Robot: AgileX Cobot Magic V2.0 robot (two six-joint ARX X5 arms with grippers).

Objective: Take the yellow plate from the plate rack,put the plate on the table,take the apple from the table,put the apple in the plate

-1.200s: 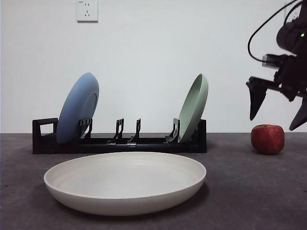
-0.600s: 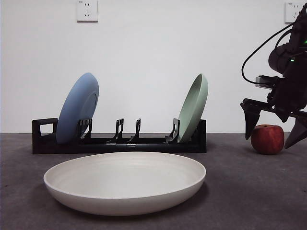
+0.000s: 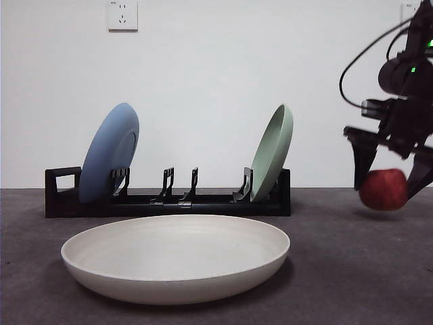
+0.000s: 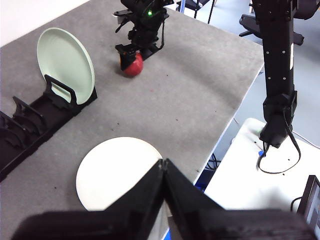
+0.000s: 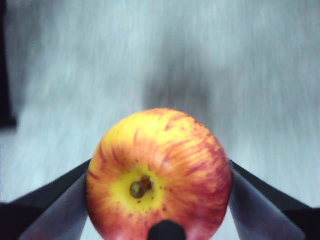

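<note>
1. The right gripper pinches the apple between its two black jaws, just above the table.
2. The apple is red with streaks and a yellow patch round its short stem, which faces the wrist camera.
3. The left gripper hangs high, jaws pressed together.
4. The yellow plate lies flat and empty.
5. The plate rack holds a blue plate and a pale green plate, leaning upright.

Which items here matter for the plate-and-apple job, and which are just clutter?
Job items:
- yellow plate, flat on the table
- apple, clamped in the right gripper, lifted off the table
- plate rack

Just there:
- blue plate, in the rack
- green plate, in the rack
- left gripper, shut, idle
</note>
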